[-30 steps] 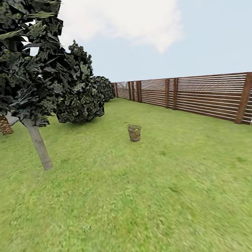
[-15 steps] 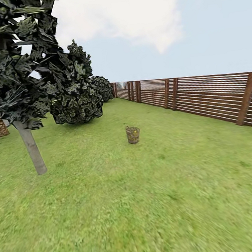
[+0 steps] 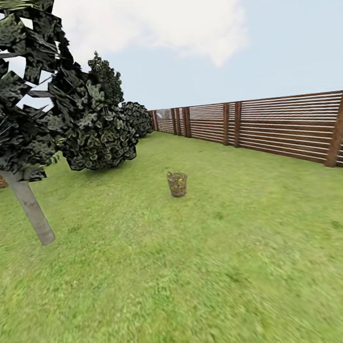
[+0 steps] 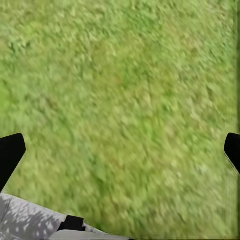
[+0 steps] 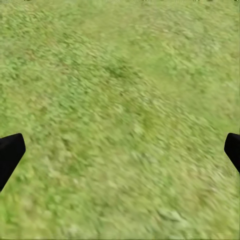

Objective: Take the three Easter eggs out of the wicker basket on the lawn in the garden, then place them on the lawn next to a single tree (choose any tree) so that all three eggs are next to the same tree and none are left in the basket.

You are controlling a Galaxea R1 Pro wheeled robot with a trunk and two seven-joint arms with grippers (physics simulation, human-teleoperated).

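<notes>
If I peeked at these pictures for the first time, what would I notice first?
Probably the big tree at the left of the head view, with its pale trunk and dark jagged leaves. Next, the little wicker basket standing alone out on the lawn, with the brown slatted fence running along the right.

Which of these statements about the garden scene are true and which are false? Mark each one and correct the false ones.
1. The wicker basket stands upright on the lawn. True.
2. The basket leans against the wooden fence. False: it stands in open grass, well apart from the fence.
3. The tree with the pale bare trunk is left of the basket in the head view. True.
4. The left gripper holds an egg. False: its jaws are spread wide with only grass between them.
5. The right gripper has its jaws open over grass. True.
</notes>
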